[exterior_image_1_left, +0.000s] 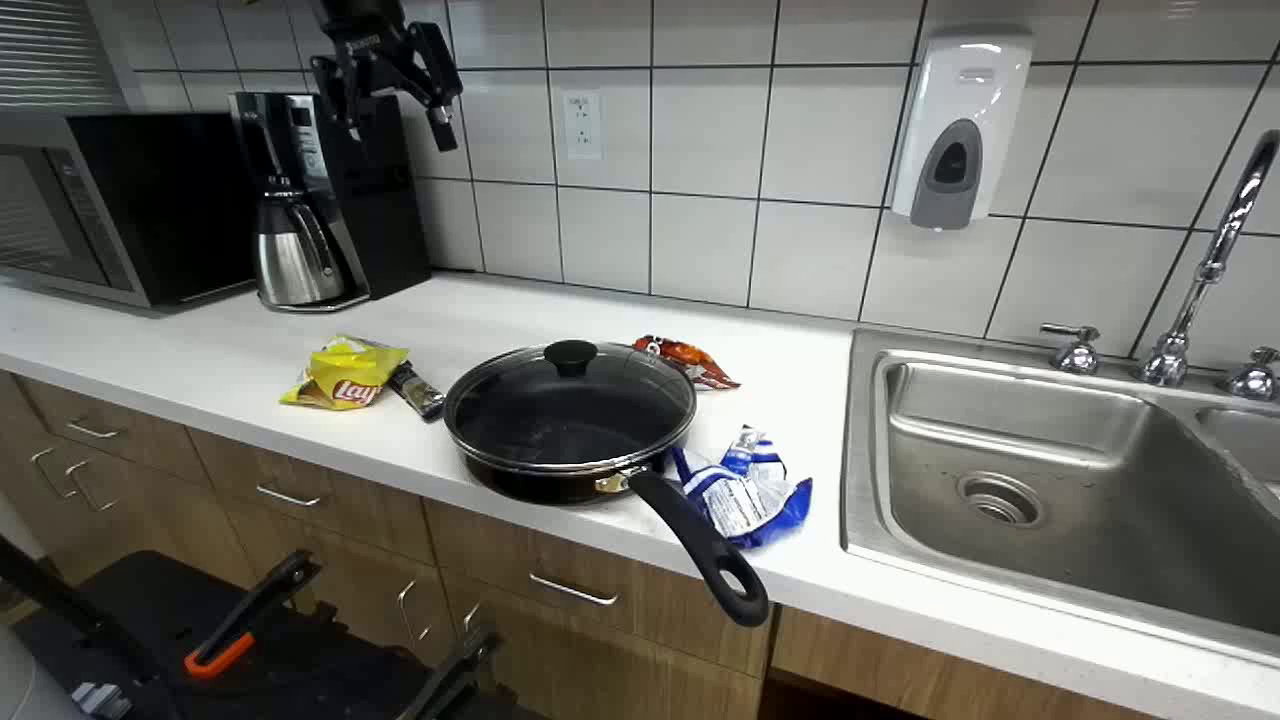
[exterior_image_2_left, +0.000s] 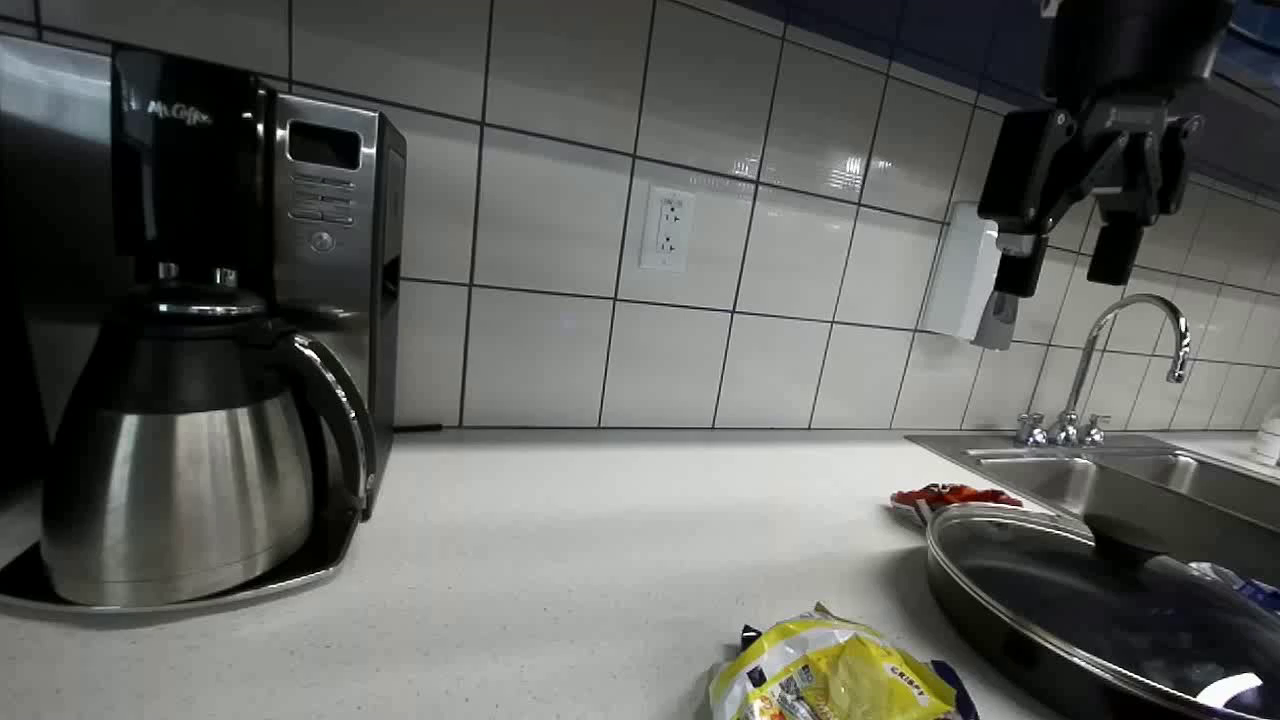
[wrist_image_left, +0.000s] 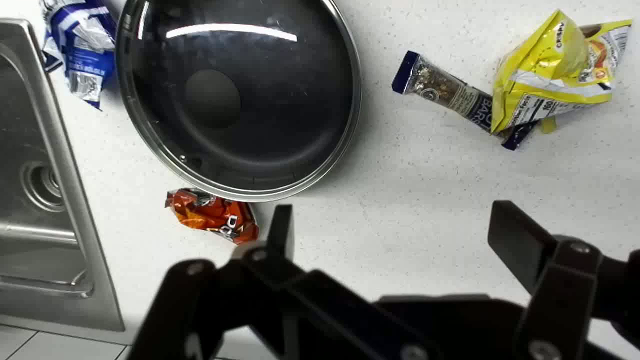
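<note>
The black two-fingered gripper hangs high above the white counter, its fingers spread wide with nothing gripped between them. In the wrist view the crumpled orange-red foil snack bag appears just beside one fingertip, though it lies well below on the counter, at the wall side of the round black frying pan; whether bag and pan touch cannot be told. The yellow plastic Lay's bag lies on the coffee-maker side of the pan, partly covering a slim wrapped snack bar with dark blue ends. A crumpled blue-and-white plastic bag rests between the pan and the stainless-steel sink, near the long black handle that juts past the counter's front edge.

A clear glass lid with a metal rim and black knob covers the pan, whose dark inside shows through. The silver-and-black carafe stands in the black-and-steel coffee maker, its contents hidden.

The gripper enters both exterior views from the top, fingertips pointing down toward the counter.
</note>
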